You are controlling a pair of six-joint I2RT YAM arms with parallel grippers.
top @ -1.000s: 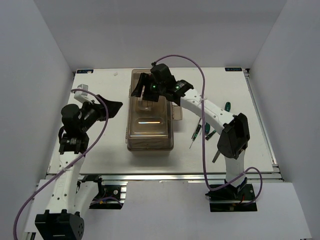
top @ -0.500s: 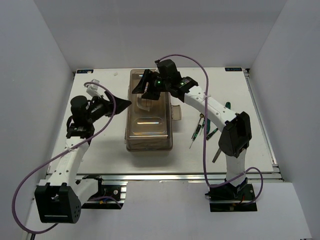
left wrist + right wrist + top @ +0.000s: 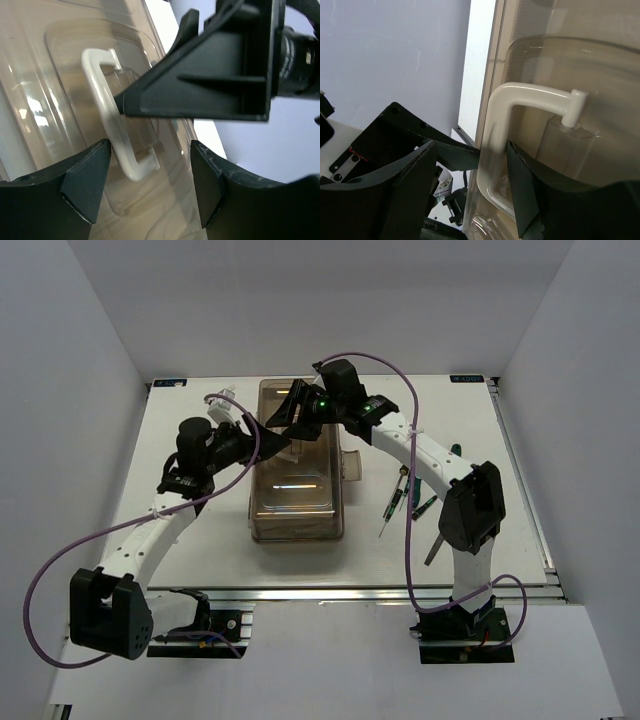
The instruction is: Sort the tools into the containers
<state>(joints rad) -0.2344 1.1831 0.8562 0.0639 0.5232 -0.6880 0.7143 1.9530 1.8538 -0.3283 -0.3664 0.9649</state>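
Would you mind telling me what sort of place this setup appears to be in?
Most likely a robotics lab test cell: plain white walls box in a white table on an aluminium rail frame, with the left arm and right arm bolted at its near edge, reaching over a toolbox.

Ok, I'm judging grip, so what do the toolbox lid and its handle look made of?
The lid: seemingly smooth translucent brown plastic; glossy reflections, and the inside shows through. The handle: apparently opaque off-white plastic, with a rounded, slightly shiny moulded look.
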